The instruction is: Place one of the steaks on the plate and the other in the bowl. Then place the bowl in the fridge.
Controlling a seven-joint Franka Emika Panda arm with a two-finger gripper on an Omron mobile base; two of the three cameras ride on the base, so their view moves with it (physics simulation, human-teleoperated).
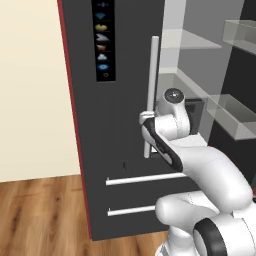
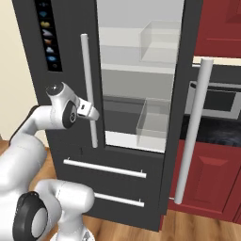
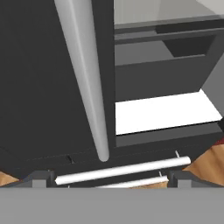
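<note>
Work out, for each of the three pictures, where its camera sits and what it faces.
Left base view: behind the arm on its left, facing the fridge with its right door open.
Right base view: behind on the right, facing the same fridge; the arm rises at lower left.
Hand view: on the hand, close to the left door's handle, jaws open.
Shared: that handle and the drawers.

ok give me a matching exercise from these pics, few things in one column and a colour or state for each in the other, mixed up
Things:
1. fridge right door
2. fridge left door
3. gripper
4. cabinet

Colour or state:
a. red
b. swung open
c. closed, with an icon panel
d. open, holding nothing, by the left door's handle

Pairs: 1-b, 2-c, 3-d, 4-a
</note>
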